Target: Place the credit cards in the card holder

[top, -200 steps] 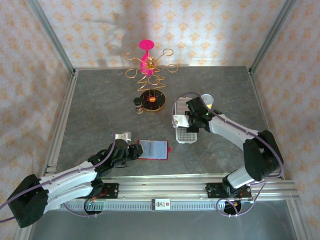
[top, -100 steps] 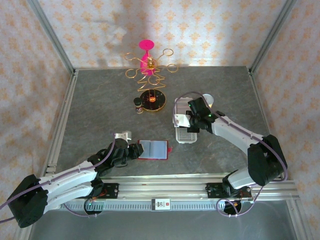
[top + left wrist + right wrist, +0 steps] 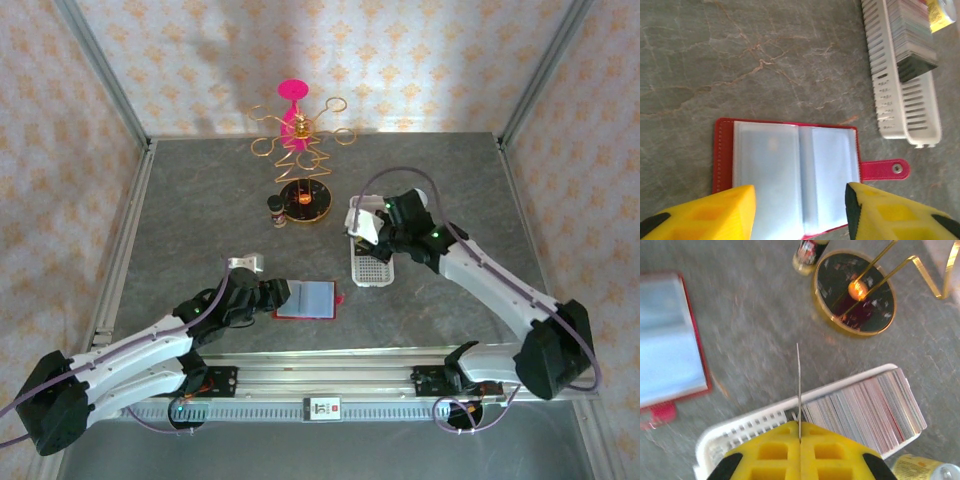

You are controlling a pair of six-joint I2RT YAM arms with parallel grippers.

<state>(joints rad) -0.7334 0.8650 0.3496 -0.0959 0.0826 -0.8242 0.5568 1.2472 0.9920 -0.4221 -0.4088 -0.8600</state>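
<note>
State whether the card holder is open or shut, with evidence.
Open: the card holder lies spread flat, both clear pocket pages showing, snap tab unfastened to one side.

2 arms, L arm (image 3: 140,345) & R arm (image 3: 495,285): white link shells w/ black joints. Each has a big rounded black shoulder housing (image 3: 555,350). A thin purple-grey cable (image 3: 405,169) runs along each arm in loose loops. L fingers (image 3: 700,215) are bright yellow plastic, blocky, w/ black patches at outer edges. R fingers (image 3: 770,452) are the same yellow w/ square recessed pockets, black at sides. Black base blocks (image 3: 445,380) at the bottom.
</note>
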